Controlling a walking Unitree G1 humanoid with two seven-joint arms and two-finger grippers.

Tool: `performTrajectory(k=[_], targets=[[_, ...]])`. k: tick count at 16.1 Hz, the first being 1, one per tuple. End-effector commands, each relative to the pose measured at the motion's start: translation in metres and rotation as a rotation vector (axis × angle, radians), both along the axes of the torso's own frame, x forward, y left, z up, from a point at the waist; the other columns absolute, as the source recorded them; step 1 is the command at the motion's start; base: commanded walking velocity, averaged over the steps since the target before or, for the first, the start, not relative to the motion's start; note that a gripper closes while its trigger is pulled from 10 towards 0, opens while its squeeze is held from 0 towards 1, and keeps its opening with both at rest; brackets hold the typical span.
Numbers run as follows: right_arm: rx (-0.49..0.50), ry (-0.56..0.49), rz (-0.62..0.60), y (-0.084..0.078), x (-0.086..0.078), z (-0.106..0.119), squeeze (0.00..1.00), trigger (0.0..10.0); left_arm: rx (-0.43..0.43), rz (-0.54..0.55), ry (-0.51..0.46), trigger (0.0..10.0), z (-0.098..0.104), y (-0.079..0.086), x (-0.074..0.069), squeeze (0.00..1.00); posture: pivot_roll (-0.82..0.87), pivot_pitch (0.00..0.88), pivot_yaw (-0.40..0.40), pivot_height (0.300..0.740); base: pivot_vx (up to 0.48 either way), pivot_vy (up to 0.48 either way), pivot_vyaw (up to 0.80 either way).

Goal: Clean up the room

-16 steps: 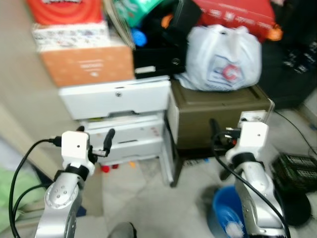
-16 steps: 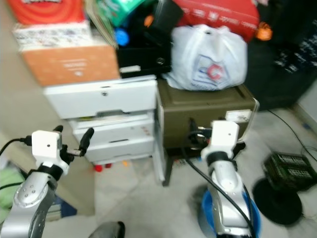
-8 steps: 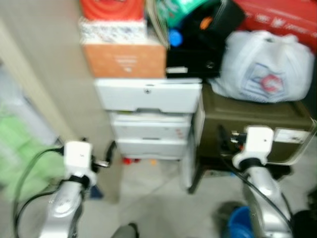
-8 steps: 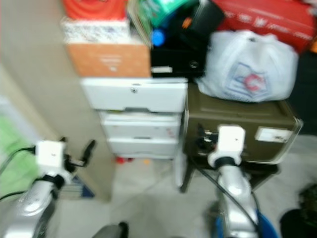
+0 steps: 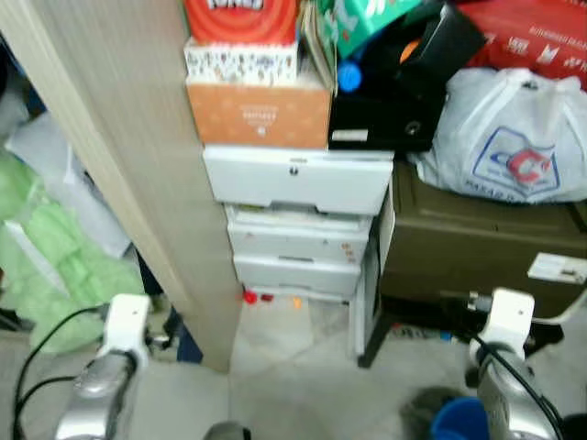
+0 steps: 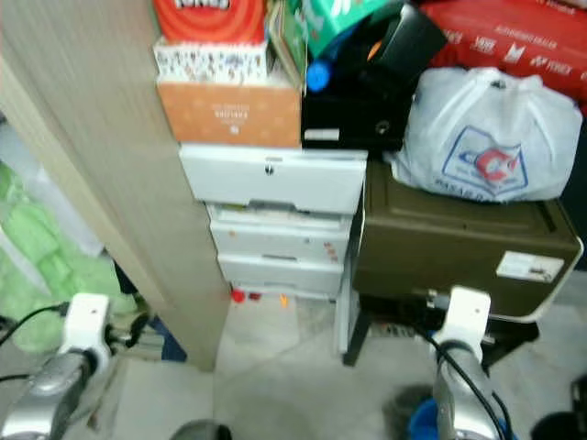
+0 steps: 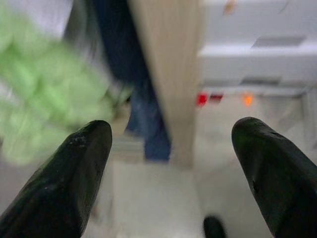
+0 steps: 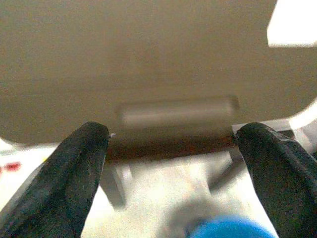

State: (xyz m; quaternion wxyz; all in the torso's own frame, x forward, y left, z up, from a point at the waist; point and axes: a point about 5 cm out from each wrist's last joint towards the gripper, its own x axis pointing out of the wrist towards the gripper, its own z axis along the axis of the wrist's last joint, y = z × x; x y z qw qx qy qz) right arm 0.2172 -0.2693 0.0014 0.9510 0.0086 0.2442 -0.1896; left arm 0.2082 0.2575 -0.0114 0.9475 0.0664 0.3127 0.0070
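Note:
Clutter is stacked ahead: a white drawer unit [image 5: 298, 220] with an orange box [image 5: 261, 115] on top, and an olive-brown case [image 5: 468, 247] carrying a white plastic bag [image 5: 514, 147]. Small red and orange bits [image 5: 249, 296] lie on the floor under the drawers. My left gripper [image 7: 172, 128] is open and empty, low by the foot of a wooden panel [image 5: 128, 137]. My right gripper [image 8: 173, 131] is open and empty, close in front of the olive-brown case [image 8: 163, 64].
A green cloth bundle [image 5: 55, 266] lies left of the wooden panel. A blue bucket [image 5: 454, 423] stands on the floor by my right arm. Black bags [image 5: 394, 92] and a red box [image 5: 532, 41] top the pile. Pale floor tiles [image 5: 293, 385] lie between my arms.
The camera has swung left, so the wooden panel and green bundle have come into view and the furniture sits further right. Both arms show lower in the picture. Both grippers remain open.

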Motion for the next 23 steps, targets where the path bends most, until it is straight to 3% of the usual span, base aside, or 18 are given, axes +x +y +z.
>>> performTrajectory(k=[1,4,6,8,16,23], targets=[[0.019,0.064,-0.025,-0.004,-0.006,-0.014,0.00,10.0,0.006,0.020,0.070,10.0,-0.014,0.005,-0.009,0.00,-0.01,0.000,-0.012,0.740,0.000,0.000,0.00],[0.060,0.243,-0.091,-0.010,-0.032,-0.047,0.00,10.0,0.041,0.028,0.213,10.0,-0.040,0.005,-0.025,0.00,-0.01,0.000,-0.013,0.740,0.000,0.000,0.00],[0.107,0.335,-0.059,0.002,-0.046,-0.065,0.00,10.0,0.062,0.047,0.308,10.0,-0.055,0.003,-0.035,0.00,-0.01,0.000,-0.017,0.740,0.000,0.000,0.00],[0.135,0.384,-0.007,0.016,-0.047,-0.075,0.00,10.0,0.094,0.027,0.380,10.0,-0.063,0.000,-0.043,0.00,-0.02,0.000,-0.009,0.740,0.000,0.000,0.00],[0.083,0.442,0.042,0.021,-0.050,-0.080,0.00,10.0,0.204,-0.174,0.427,10.0,-0.066,-0.018,-0.033,0.00,-0.03,0.000,0.014,0.740,0.000,0.465,-0.20],[0.032,0.454,0.067,0.020,-0.054,-0.081,0.00,10.0,0.228,-0.183,0.427,10.0,-0.067,-0.035,-0.024,0.00,-0.04,0.000,0.027,0.740,0.000,0.480,0.00]])
